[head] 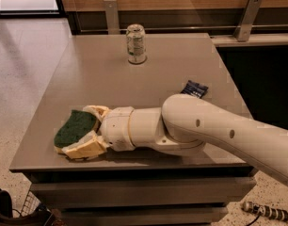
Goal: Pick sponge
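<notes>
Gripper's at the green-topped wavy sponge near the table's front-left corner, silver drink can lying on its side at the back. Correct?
No: the silver drink can stands upright at the back of the grey table, per the camera view. The gripper is at the green-topped wavy sponge near the front-left corner.

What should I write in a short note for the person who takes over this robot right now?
End effector: low over the table's front left corner, right at the sponge; I cannot tell whether it grips.
Sponge: lies on the table, green side up, not lifted.
Done: the approach to the sponge.
Left: confirm the grasp, then lift.
Elsewhere: a can stands near the far edge and a dark blue packet lies beside the arm, both apart from the sponge.
</notes>
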